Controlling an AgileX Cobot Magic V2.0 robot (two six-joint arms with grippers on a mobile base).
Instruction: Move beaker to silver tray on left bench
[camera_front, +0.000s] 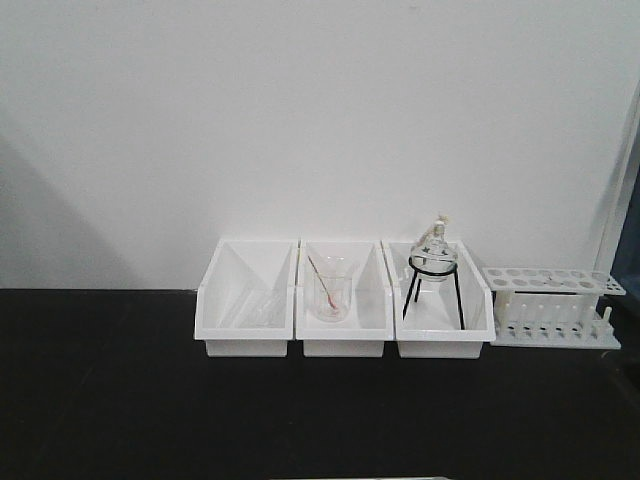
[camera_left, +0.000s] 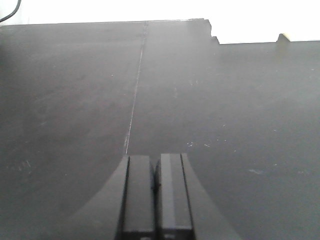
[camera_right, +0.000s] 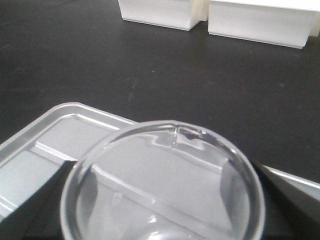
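In the right wrist view the clear glass beaker (camera_right: 165, 124) fills the lower frame, seen from above through its round rim. My right gripper (camera_right: 160, 172) is shut on it, with one dark finger (camera_right: 35, 205) on its left and one on its right. Under and behind the beaker lies the silver tray (camera_right: 65, 130) on the black bench (camera_right: 100, 60). Whether the beaker touches the tray cannot be told. My left gripper (camera_left: 155, 158) is shut with nothing in it, above bare black benchtop (camera_left: 225, 100).
Three white bins (camera_front: 345, 300) stand in a row against the wall. The middle one holds a beaker with a pink-red rod (camera_front: 331, 290), and the right one holds a round flask on a black tripod (camera_front: 434, 262). A white tube rack (camera_front: 553, 305) is at far right.
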